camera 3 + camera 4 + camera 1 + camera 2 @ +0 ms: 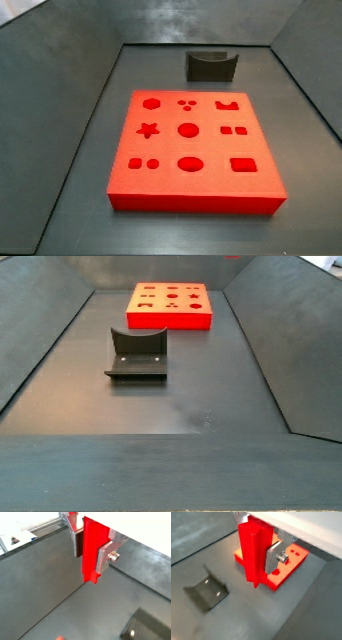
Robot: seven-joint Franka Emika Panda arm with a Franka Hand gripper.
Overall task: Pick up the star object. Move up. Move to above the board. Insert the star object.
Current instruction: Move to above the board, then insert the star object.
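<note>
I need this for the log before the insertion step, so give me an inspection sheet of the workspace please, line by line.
Surface: dark grey floor with sloped walls, faint scuffs.
Job's things: star object, a red peg, held upright in the claw, off the floor; board flat on the floor, its cut-outs all empty in both side views.
Clutter: nothing seen.
Rig: fixture standing on the floor apart from the board.
Claw: claw shut on the star object, raised; out of frame in both side views.
Cables: nothing seen.
Surroundings: pale structure beyond the wall in a wrist view, unclear.
</note>
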